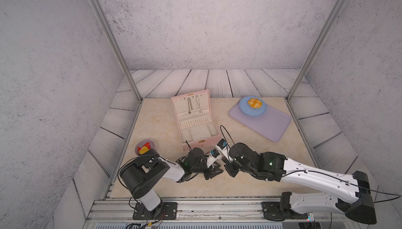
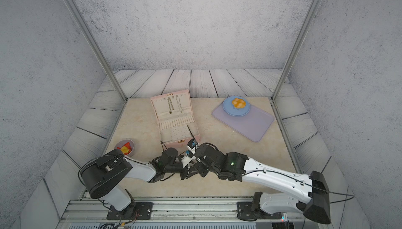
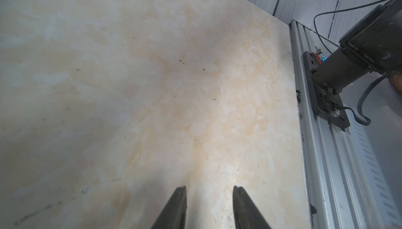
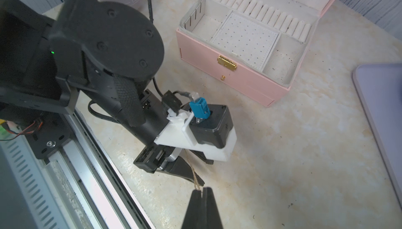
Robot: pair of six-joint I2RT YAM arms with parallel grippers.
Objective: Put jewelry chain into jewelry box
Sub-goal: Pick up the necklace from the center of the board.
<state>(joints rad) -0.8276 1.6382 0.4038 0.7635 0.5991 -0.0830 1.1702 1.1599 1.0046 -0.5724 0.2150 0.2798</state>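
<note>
The jewelry box (image 1: 202, 145) (image 2: 174, 144) is pale pink and stands open at mid-table; in the right wrist view its pink front wall (image 4: 217, 49) carries a gold clasp. The jewelry chain (image 4: 194, 174), thin and gold, shows only in the right wrist view. My right gripper (image 4: 201, 189) is shut on its end, raised over the table near the front. From there the chain runs taut across one finger (image 4: 185, 170) of my left gripper. My left gripper (image 3: 210, 188) is open, and no chain shows between its tips. In both top views the two grippers meet in front of the box.
A thick silver chain (image 1: 190, 105) and a thin silver necklace (image 1: 198, 104) hang in the box lid. A lilac tray (image 1: 267, 123) with a blue plate (image 1: 261, 112) and bun lies at the back right. A bowl of sweets (image 1: 145, 147) stands at the left. A metal rail (image 1: 195, 204) borders the front.
</note>
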